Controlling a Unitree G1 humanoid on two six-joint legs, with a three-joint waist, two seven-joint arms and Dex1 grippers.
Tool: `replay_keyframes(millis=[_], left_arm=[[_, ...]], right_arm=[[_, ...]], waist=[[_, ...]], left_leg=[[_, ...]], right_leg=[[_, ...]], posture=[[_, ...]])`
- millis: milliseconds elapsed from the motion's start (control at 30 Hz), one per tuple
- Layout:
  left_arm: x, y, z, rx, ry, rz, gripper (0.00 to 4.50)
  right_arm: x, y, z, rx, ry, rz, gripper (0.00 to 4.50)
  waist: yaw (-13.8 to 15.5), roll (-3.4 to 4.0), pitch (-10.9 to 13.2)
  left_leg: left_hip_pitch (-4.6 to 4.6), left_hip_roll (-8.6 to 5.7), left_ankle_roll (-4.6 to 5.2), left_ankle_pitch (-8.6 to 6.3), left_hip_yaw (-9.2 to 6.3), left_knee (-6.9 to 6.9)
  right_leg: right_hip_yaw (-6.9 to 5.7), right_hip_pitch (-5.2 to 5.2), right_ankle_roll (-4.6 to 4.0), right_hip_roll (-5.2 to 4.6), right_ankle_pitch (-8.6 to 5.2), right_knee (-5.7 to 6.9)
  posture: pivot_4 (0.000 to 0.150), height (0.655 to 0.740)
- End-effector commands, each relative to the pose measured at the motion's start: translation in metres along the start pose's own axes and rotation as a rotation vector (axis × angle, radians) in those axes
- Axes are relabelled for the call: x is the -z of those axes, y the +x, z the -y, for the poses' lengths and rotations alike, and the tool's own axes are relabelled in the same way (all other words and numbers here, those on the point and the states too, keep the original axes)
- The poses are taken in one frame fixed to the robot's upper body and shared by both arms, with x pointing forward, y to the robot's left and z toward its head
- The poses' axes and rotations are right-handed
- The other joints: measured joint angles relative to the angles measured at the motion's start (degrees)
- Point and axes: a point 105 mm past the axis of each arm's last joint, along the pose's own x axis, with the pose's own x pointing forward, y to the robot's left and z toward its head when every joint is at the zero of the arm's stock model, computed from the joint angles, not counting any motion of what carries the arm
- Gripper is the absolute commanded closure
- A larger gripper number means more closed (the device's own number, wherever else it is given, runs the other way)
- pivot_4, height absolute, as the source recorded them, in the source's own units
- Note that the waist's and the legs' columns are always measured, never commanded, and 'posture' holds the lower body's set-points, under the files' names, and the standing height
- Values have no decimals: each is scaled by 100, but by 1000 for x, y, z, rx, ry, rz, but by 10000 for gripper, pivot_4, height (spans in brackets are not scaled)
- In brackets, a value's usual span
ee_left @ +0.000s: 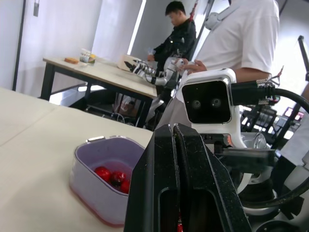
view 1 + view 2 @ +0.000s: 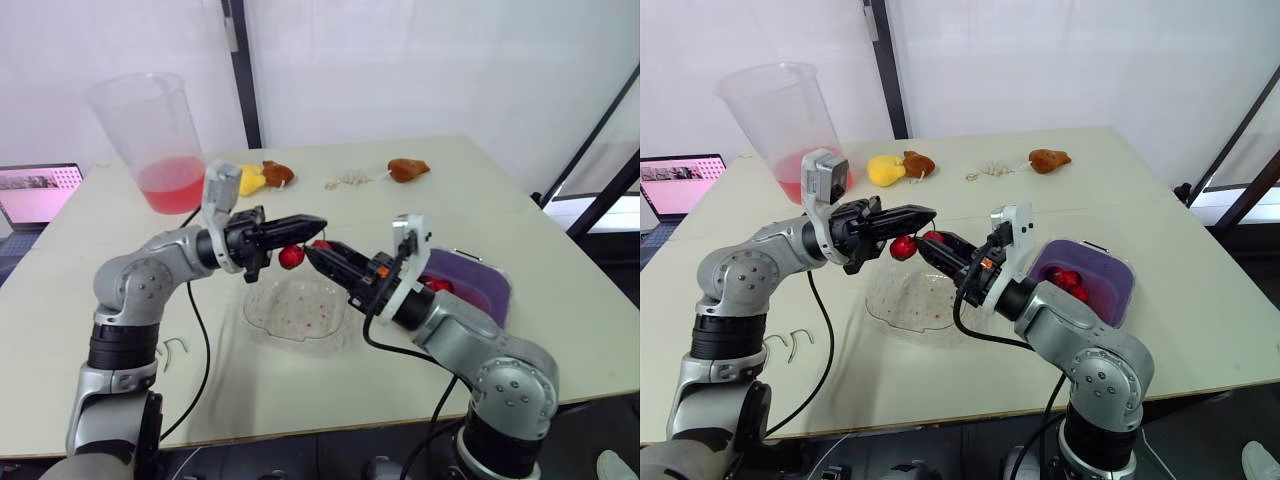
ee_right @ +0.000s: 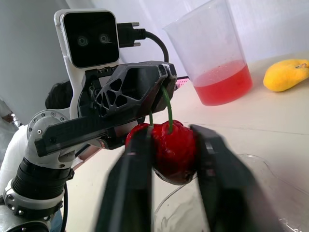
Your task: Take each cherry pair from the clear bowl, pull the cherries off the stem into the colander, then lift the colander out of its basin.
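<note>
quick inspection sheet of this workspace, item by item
surface: pale table, loose green stems near the left arm
job's things: cherry pair held above clear bowl; more cherries in purple colander
clutter: jug of red liquid, yellow toy fruit, two brown items, pale string
grippers: left gripper shut on stem; right gripper shut on one cherry
cables: left arm's black cable droops across the table; right arm's cable loops under it
surroundings: laptop beside table; two people at another table
</note>
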Motion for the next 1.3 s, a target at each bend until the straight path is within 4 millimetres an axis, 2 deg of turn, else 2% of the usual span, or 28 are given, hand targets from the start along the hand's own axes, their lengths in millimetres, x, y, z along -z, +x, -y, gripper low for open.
replay_keyframes(millis=[33,400,733,833,967,1133,1300], left_arm=[[-7,3,3,23,42,1,45000],[-8,2,1,22,50,4,45000],[-7,3,1,30,54,8,45000],[-7,3,1,30,55,9,45000],[-7,2,0,24,58,10,45000],[-9,-4,-3,-5,71,14,45000],[-9,-8,-5,-28,92,24,45000]], right_arm=[[-4,0,-7,-31,-2,24,35136],[5,-3,-6,-48,34,-60,35136],[18,-16,-4,-60,53,-192,35136],[15,-18,-3,-54,48,-191,35136],[1,-29,5,-21,-2,-167,35136],[-28,-70,44,178,-206,-236,35136],[-40,-121,92,439,-363,-426,35136]], waist=[[0,0,0],[12,0,0],[17,0,0],[19,0,0],[31,-1,0],[143,-4,2],[189,-10,3]], left_leg=[[0,0,0,0,0,0],[0,-1,0,0,0,0],[0,-2,1,0,1,0],[0,-2,1,0,1,1],[0,-2,1,0,1,1],[0,-7,3,-1,5,4],[4,-3,5,-1,11,6]], right_leg=[[0,0,0,0,0,0],[0,1,0,-1,0,0],[0,4,0,-2,0,-3],[0,4,0,-2,0,-4],[0,5,0,-2,0,-6],[-2,11,0,-5,0,-16],[-4,23,1,-2,0,-21]], posture=[[1500,7400],[1500,7400],[1500,7400],[1500,7400],[1500,7400],[1500,7400],[1500,7400]])
